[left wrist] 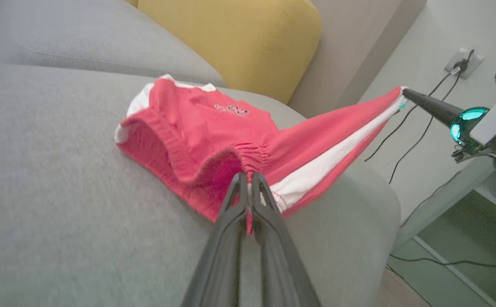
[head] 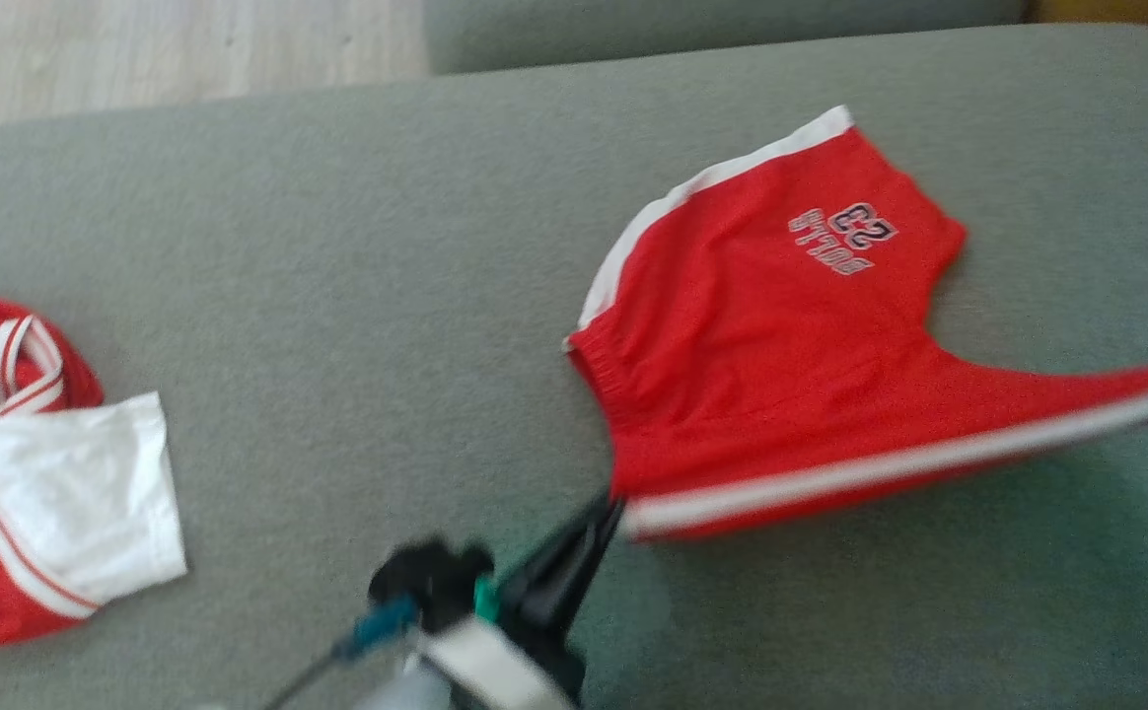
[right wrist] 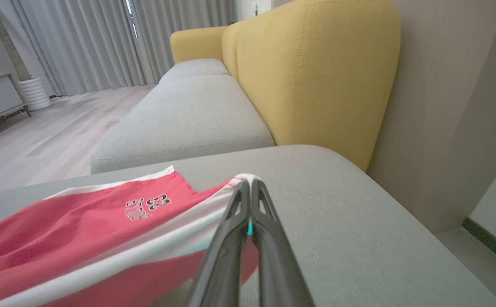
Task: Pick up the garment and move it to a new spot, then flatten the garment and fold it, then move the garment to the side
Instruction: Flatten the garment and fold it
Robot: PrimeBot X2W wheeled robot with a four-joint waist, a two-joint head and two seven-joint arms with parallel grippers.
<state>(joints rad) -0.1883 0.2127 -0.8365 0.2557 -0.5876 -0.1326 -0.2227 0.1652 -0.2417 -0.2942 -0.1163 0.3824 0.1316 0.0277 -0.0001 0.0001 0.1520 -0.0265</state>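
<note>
Red shorts (head: 761,335) stretch over the grey cushion (head: 337,247), clamped by the left gripper (left wrist: 248,179) at seven o'clock, the right gripper (right wrist: 250,184) at three.

A home living room: grey sofa (right wrist: 180,115) (yellow backrests (right wrist: 316,76)), long curtains (right wrist: 103,42), wood floor (right wrist: 39,140).

Counting time
One pair of red shorts (head: 761,335), one red-and-white top (head: 41,493), one grey sofa (head: 337,247), one left pincer (left wrist: 249,179), one right pincer (right wrist: 249,182).
</note>
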